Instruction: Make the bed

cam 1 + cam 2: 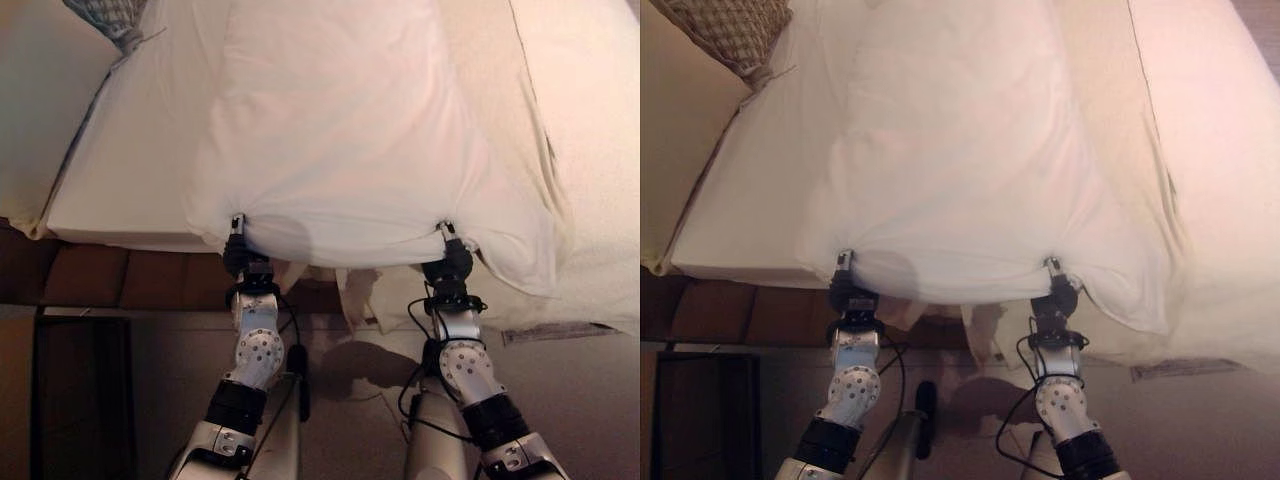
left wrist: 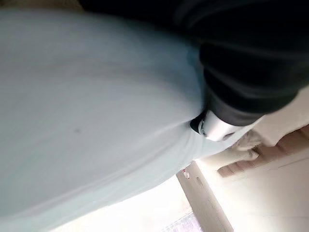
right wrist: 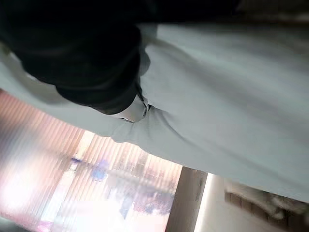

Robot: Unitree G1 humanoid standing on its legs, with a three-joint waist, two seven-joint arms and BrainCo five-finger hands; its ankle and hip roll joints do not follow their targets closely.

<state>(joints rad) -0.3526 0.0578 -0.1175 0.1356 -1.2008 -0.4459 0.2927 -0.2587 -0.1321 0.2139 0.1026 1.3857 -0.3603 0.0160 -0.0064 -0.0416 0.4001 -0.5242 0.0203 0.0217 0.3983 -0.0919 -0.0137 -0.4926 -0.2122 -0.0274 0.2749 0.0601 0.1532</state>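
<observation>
You see a white sheet [image 1: 330, 130] on a cream bed [image 1: 590, 150], beside a tan woven-patterned cushion [image 1: 725, 30].

Head eyes look down, sharing bed [image 1: 130, 170]; wrist cameras hug sheet [image 2: 96, 121].

We see a white sheet [image 1: 330, 140] lying lengthwise on the white bed [image 1: 130, 170], its near edge overhanging the mattress end, bunched at both near corners, a patterned cushion [image 1: 725, 30] beyond
</observation>
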